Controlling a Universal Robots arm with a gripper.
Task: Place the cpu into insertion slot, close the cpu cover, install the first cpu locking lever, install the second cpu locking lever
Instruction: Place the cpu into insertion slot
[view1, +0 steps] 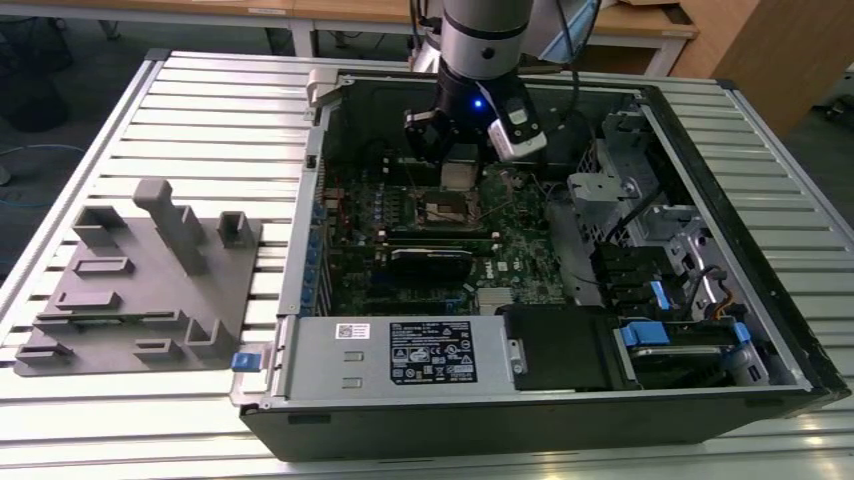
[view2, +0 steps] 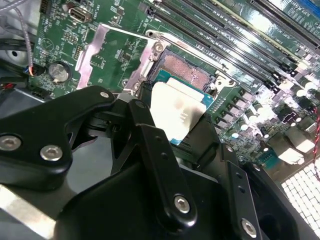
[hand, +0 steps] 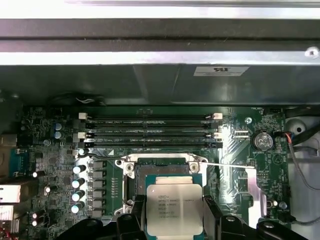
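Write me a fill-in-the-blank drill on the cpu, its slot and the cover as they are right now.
1. The gripper is ___ on the cpu.
2. The slot beneath it is ___.
3. The cover is swung ___.
Missing words: shut; empty; open.

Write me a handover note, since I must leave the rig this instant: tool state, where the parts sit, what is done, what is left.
The tool is shut on the cpu.
The cpu is held right at the insertion slot and is not seated; the slot's contact field is bare.
The cpu cover is swung open and lies flat beside the slot.
Done: cpu gripped and at the slot.
Left: seating the cpu, closing the cover, both locking-lever steps.
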